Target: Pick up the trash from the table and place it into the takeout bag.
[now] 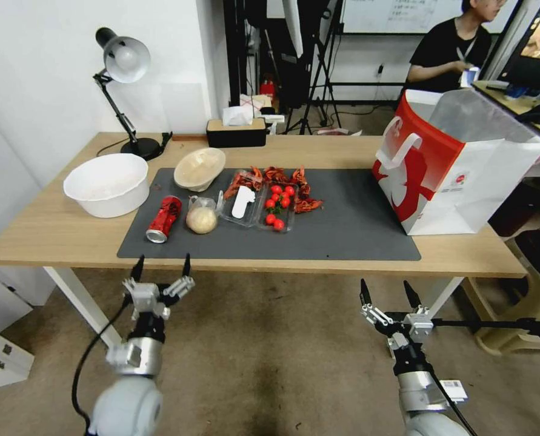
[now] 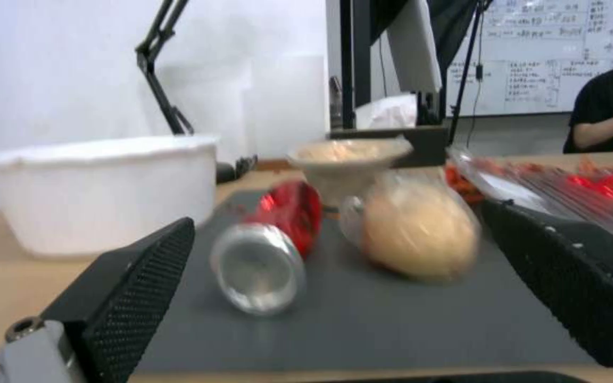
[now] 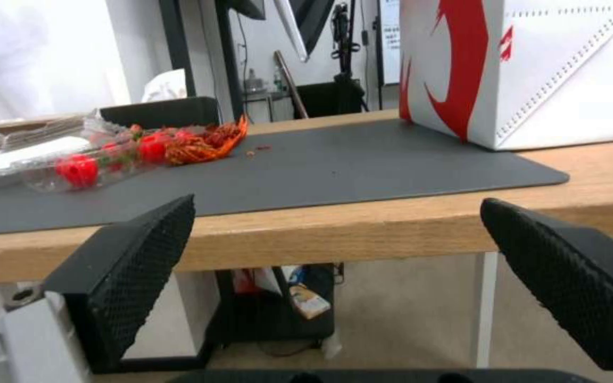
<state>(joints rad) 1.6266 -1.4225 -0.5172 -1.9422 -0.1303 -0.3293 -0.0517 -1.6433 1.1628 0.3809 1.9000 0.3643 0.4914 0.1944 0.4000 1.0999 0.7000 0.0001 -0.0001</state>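
While both hang empty before the long light-wood counter [image 1: 51, 233], the left claw [image 1: 162, 266] gapes wide just short of the crushed red can [image 1: 164, 218]; the right claw [image 1: 390, 295], equally spread, sits well short of the upright red-and-white paper takeout bag [image 1: 457, 175].

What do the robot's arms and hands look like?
Both arms are smooth, rounded and silver-grey. The left gripper and the right gripper each have a silvery metal block with two thin black fingers covered in tiny bumps. A black cable loops beside the left arm. The right arm wears a small white sticker.
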